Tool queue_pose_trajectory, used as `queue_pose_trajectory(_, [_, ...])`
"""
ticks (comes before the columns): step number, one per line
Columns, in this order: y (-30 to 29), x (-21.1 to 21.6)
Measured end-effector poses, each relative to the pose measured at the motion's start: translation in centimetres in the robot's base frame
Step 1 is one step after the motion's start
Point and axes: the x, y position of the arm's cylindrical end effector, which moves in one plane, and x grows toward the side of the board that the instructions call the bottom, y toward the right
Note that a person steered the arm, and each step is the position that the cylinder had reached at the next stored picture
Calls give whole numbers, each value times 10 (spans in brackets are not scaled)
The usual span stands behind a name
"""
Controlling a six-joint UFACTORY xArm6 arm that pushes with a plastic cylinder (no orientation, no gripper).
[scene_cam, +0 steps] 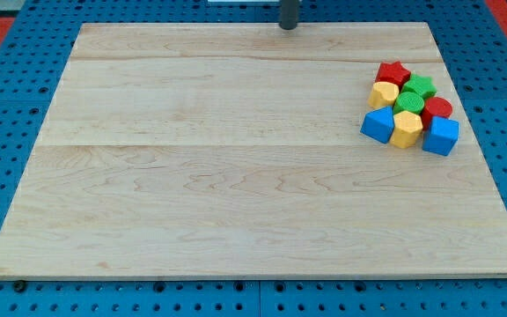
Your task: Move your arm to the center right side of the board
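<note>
My tip (pixel 288 27) sits at the surface's (pixel 236 176) top edge, with no jaws fitted. Sweep rightward and down, stopping short of the red star (pixel 394 72) cluster.

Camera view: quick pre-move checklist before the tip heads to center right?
1. My tip visible: ok, at the view's top edge, mid-board.
2. Tip apart from blocks: ok, the cluster lies far to the view's right.
3. Target area free: not ok, blocks sit there, from the red star to the blue cube.
4. Diagonal path over the board: ok, bare wood.
5. Stop point short of the yellow block: cannot tell.
</note>
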Motion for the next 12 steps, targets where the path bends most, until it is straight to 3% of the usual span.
queue_pose_trajectory(2, [87, -1])
queue_pose_trajectory(4, [274, 21])
queue_pose_trajectory(5, [275, 26])
queue_pose_trajectory(7, [275, 76])
queue_pose_trajectory(8, [275, 168])
queue_pose_trajectory(12, [237, 200])
